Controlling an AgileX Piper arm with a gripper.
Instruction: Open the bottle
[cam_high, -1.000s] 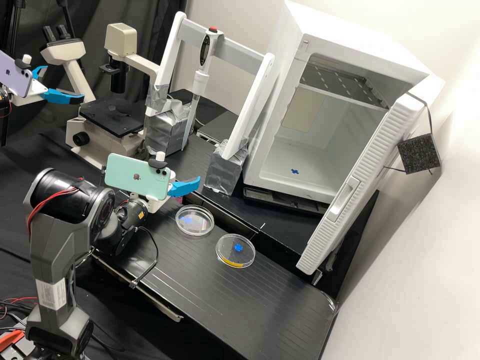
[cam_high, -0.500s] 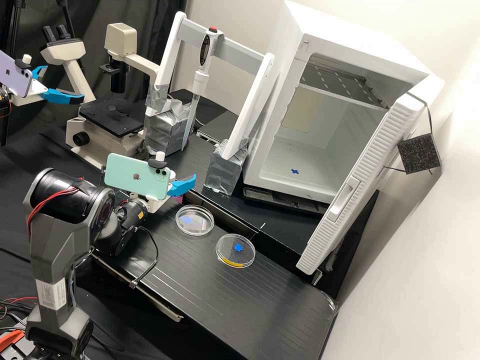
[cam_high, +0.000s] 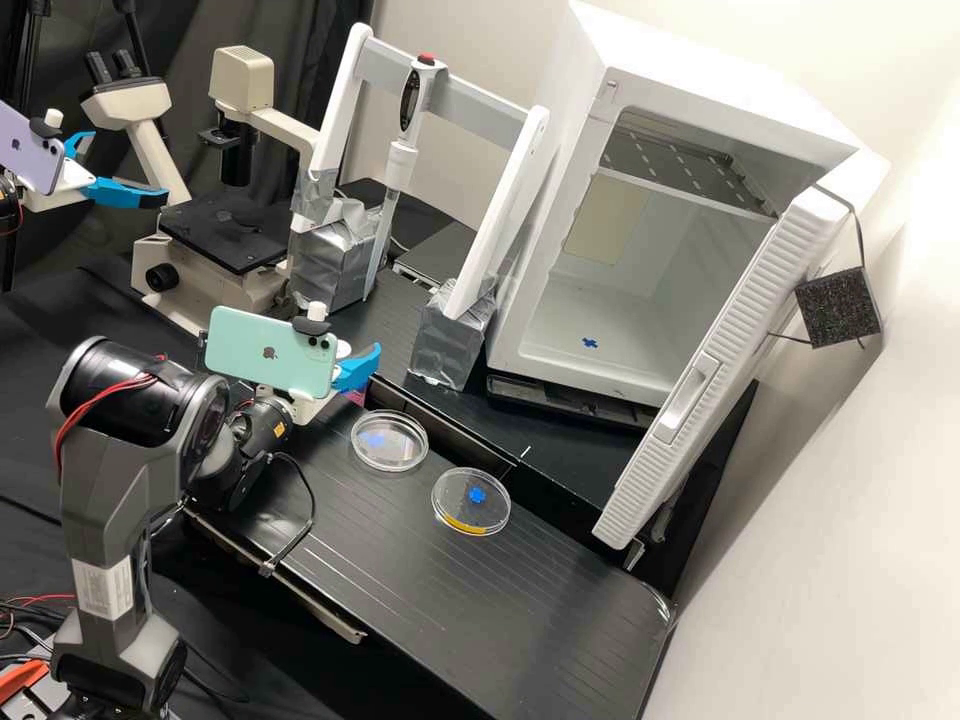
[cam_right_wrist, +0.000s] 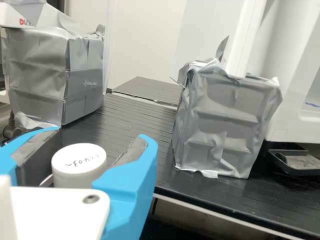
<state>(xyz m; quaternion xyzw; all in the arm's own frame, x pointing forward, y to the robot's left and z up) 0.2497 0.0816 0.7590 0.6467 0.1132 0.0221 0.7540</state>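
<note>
High view: farther back, slanting down on bench (cam_high: 500, 600); wrist view: close, shallow; shared: silver-taped blocks (cam_high: 452, 343).

In the high view, from the gripper (cam_high: 360, 368), one o'clock offers a gap; rear block (cam_high: 331, 268) bars twelve, front block (cam_high: 449, 340) two, dish (cam_high: 389, 452) five.

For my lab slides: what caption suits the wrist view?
The gripper around a white cap, two silver-taped blocks beyond on the black bench.

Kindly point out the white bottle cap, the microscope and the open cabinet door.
White bottle cap (cam_right_wrist: 79, 159): wrist view, on its top face.
Microscope (cam_high: 215, 240): high view, on its black stage.
Cabinet door (cam_high: 760, 300): high view, on its ribbed side.
</note>
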